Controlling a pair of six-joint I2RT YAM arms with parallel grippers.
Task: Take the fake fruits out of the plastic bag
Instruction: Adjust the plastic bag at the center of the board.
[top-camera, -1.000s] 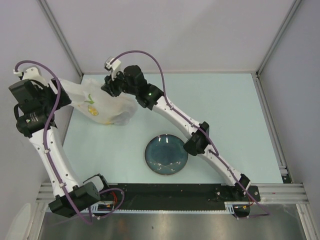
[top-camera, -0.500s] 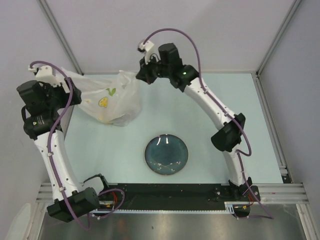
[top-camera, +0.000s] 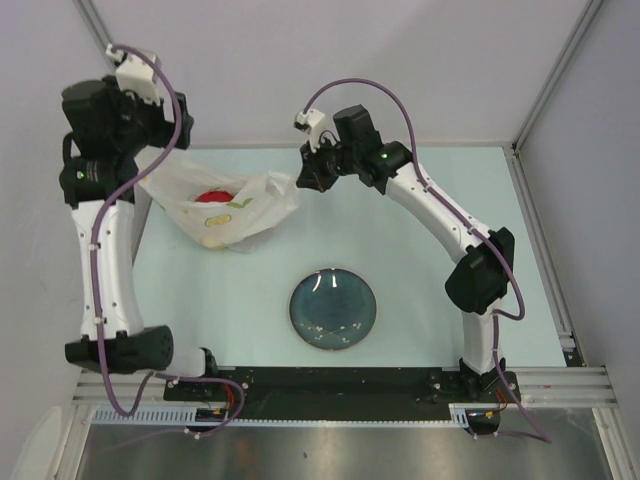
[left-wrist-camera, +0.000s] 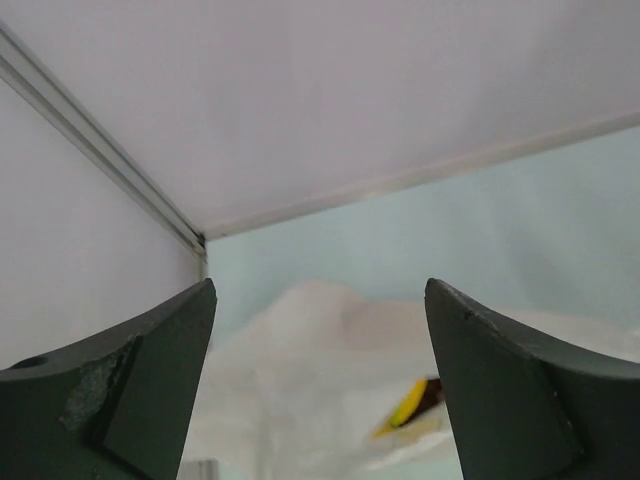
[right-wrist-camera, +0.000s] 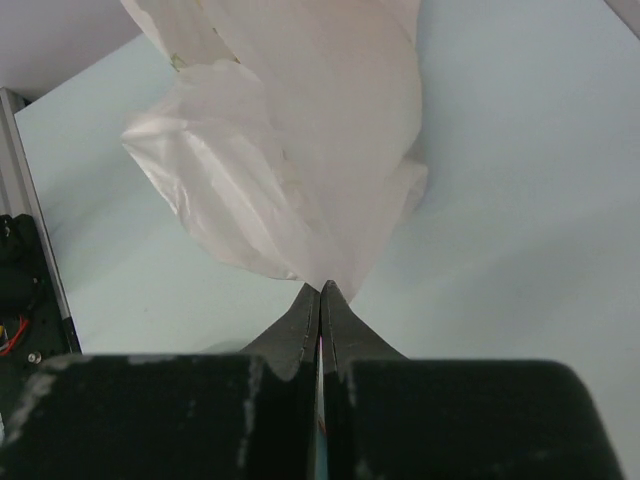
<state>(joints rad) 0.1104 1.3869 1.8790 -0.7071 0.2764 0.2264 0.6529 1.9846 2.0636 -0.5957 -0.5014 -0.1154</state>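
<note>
**Right end effector (right-wrist-camera: 322, 292) clenched on the bag (top-camera: 255, 205), a red fruit (top-camera: 211, 197) lying inside**

The crinkly white bag sat on the far left of the pale bench (top-camera: 450, 210), its mouth gaping upward so that the red fruit showed in the opening. A yellowish shape showed faintly through the film at the bag's near side. The right end effector's fingers were pressed flat together on a thin fold at the bag's right edge. The left end effector (left-wrist-camera: 320, 290) was released, its fingers spread wide, and hung above the bag's left side. From its wrist camera the walls, the bench, the bag's film and a yellow and dark-red patch could be seen, and print or fruit could not be told apart. A dark blue-green plate (top-camera: 333, 310) lay nearer the arm bases, apart from the bag.
</note>
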